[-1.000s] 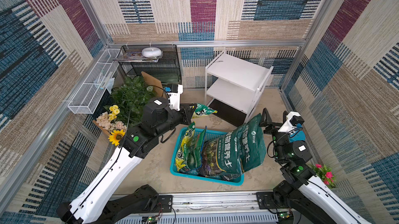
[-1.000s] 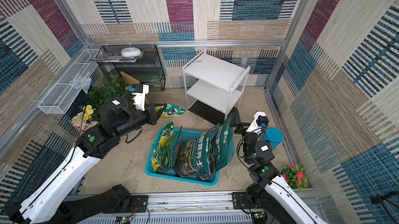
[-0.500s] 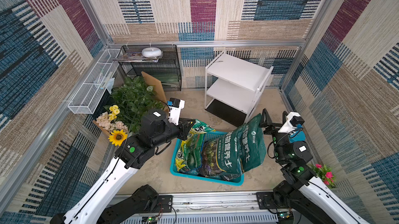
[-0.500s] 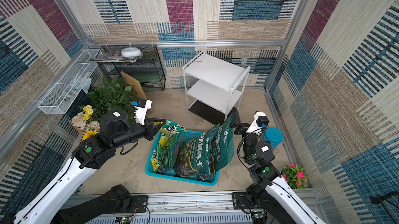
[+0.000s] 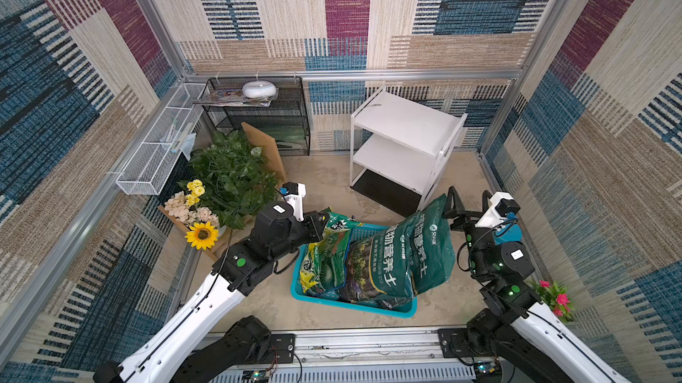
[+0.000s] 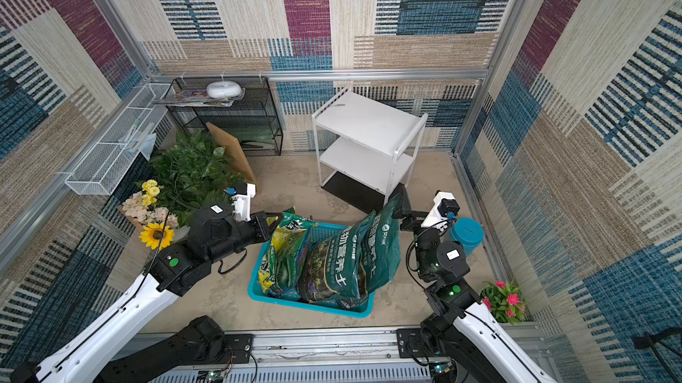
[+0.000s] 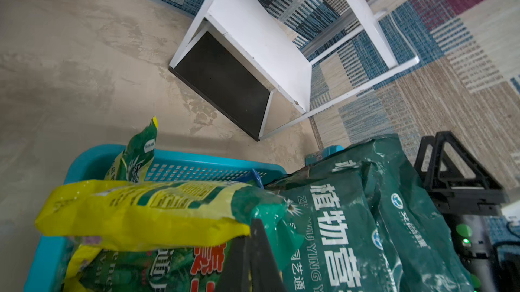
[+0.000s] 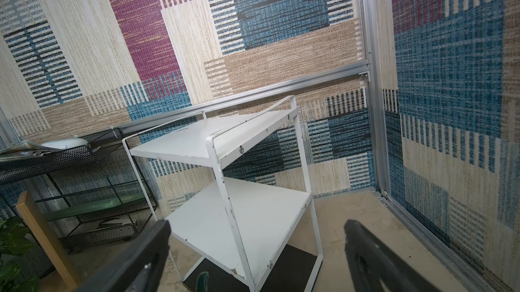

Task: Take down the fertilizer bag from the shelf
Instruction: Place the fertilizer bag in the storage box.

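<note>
The shelf stands at the back, and both white boards are bare. My left gripper is shut on the top edge of a green-and-yellow fertilizer bag. That bag hangs into the left end of the blue basket. My right gripper is open and holds nothing, just in front of the shelf's near corner.
Large dark green bags fill the rest of the basket and lean toward my right arm. A black wire rack, a white wire basket, leafy plants and a wooden board crowd the back left. A teal pot stands by the right arm.
My left arm has pulled back from in front of the shelf toward the near side, carrying the bag down over the basket. The right arm has stayed still.
</note>
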`<action>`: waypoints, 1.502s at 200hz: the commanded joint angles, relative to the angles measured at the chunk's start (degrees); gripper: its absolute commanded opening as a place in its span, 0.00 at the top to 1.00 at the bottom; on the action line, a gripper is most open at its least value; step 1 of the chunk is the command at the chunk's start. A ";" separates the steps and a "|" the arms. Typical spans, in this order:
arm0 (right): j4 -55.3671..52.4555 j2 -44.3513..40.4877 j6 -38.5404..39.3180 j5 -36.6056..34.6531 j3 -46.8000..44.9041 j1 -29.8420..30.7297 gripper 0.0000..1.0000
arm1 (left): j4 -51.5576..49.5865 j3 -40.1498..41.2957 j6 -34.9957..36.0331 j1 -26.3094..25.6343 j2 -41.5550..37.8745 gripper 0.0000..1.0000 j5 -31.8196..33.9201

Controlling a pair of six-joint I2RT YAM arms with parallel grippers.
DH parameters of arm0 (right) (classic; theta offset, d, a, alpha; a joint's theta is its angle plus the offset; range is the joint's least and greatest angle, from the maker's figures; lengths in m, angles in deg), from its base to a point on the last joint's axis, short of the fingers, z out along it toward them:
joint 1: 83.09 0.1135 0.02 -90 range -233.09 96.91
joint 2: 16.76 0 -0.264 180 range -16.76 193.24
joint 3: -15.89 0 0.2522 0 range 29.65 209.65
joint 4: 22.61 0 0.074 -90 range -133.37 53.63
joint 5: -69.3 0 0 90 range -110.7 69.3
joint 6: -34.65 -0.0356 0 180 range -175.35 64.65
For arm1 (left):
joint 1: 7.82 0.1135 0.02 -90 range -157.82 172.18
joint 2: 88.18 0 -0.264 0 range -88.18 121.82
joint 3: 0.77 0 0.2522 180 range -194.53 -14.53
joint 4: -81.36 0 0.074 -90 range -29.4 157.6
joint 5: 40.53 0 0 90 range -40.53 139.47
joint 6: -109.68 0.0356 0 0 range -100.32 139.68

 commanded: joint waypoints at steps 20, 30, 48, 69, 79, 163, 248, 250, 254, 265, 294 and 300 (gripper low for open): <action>1.03 0.10 -0.35 0.53 -0.09 0.03 0.01 | 8.03 1.29 -11.68 -2.58 -1.92 1.00 10.94; 0.89 -0.04 -0.39 0.64 -0.10 0.01 0.01 | 8.07 0.20 -12.51 -3.74 -1.17 1.00 12.63; 0.82 -0.34 -0.39 0.48 -0.15 0.01 0.01 | 7.96 -1.47 -14.13 -6.10 0.52 1.00 15.70; 0.90 -0.61 -0.25 0.23 -0.33 0.01 0.01 | 7.15 -2.55 -17.49 -8.85 2.34 1.00 20.20; 1.07 -0.61 -0.24 0.15 -0.39 0.00 0.01 | 6.77 -2.82 -19.40 -10.26 3.05 1.00 22.67; 0.85 -0.97 -0.33 0.45 -0.41 0.00 0.01 | 7.40 -3.08 -32.54 -26.09 7.20 1.00 47.40; 0.37 -1.30 -0.93 1.41 -0.33 0.01 0.01 | 18.36 2.73 -35.01 -29.33 9.42 1.00 53.07; 0.29 -1.38 -0.90 1.41 -0.33 0.01 0.01 | 18.29 2.61 -35.00 -29.33 9.57 1.00 53.16; 0.25 -1.48 -0.92 1.39 -0.33 0.05 0.01 | 18.68 2.59 -34.63 -29.28 9.92 1.00 53.25; 0.24 -1.69 -0.95 1.40 -0.46 0.03 0.01 | 20.42 3.06 -33.96 -29.28 10.64 1.00 53.51; 0.47 -1.70 -0.95 1.44 -0.68 0.07 0.01 | 22.33 5.69 -36.49 -29.29 11.41 1.00 55.21; 0.50 -1.64 -0.97 1.65 -0.68 0.02 0.01 | 22.62 6.28 -37.07 -29.30 11.46 1.00 55.46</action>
